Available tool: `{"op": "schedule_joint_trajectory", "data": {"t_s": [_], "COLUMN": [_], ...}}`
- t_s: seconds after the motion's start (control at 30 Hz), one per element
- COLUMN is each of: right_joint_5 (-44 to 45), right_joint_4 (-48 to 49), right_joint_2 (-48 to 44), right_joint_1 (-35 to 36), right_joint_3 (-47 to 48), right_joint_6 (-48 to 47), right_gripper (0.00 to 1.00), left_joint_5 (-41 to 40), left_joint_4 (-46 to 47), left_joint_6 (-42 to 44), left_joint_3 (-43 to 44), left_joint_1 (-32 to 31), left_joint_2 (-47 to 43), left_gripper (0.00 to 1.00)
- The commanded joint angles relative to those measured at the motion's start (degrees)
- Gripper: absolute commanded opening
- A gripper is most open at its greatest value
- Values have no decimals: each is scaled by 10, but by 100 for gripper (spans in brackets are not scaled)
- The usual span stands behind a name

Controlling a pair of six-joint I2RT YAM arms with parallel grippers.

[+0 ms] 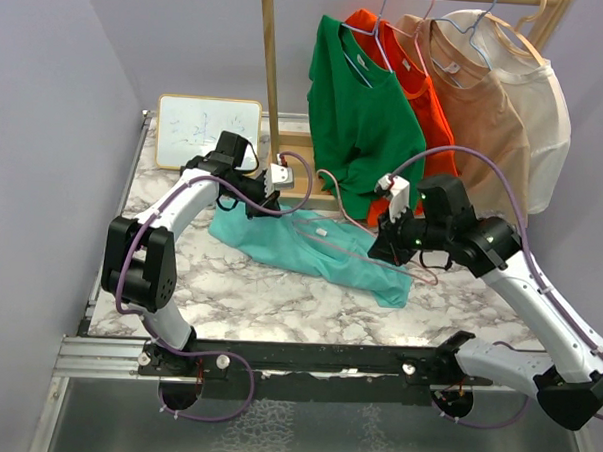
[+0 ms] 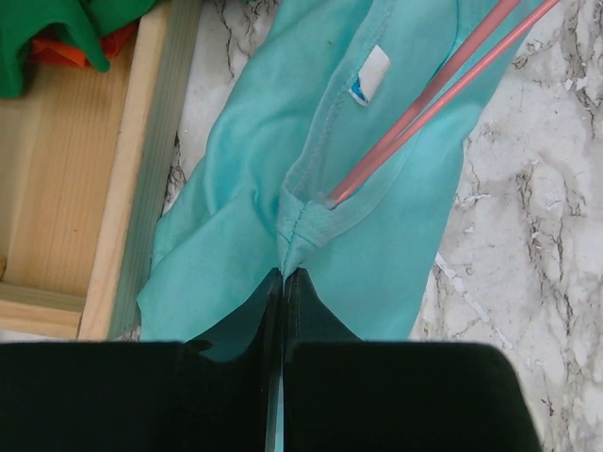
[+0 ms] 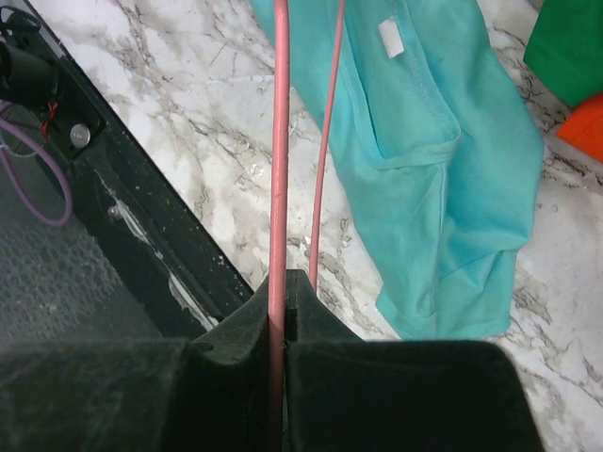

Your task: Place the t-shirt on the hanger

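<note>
The teal t-shirt [image 1: 301, 246] lies crumpled on the marble table, its white tag [image 2: 374, 73] showing at the neck. My left gripper [image 2: 283, 275] is shut on the collar seam at the shirt's back edge. The pink wire hanger [image 2: 429, 99] runs into the neck opening, and two of its wires show there. My right gripper [image 3: 285, 281] is shut on one hanger wire [image 3: 280, 141], to the right of the shirt [image 3: 443, 169]. In the top view the left gripper [image 1: 266, 200] is at the shirt's back left and the right gripper [image 1: 387, 246] at its right end.
A wooden rack [image 1: 271, 75] at the back holds green [image 1: 351, 118], orange-red [image 1: 427, 106], tan and cream shirts on hangers. Its wooden base [image 2: 113, 188] lies just behind the shirt. A whiteboard [image 1: 205, 132] leans at back left. The black front rail [image 3: 141, 235] borders the table.
</note>
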Motion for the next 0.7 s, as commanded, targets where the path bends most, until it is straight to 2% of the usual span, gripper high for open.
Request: {"op": "schedule_joint_trajectory", "data": {"t_s": [0.0,0.43,0.67], "right_joint_5": [-31,-90,-63], "right_joint_4": [78,227,335], "right_joint_2": [7,-6,-43], "right_joint_1": [4,4,2], "right_joint_3": [-13,-133,-229], "right_joint_6": [-14,-71,-89], "right_gripper": [1,1,1], "left_joint_5": [38,55,64], "left_joint_4": [-42,-86,-117], "left_joint_6": [23,48,59], "left_joint_3": [13,26,32], "left_joint_1": [0,0,-1], "left_joint_2": [-12,-31,-37], "left_gripper": [0,0,0]}}
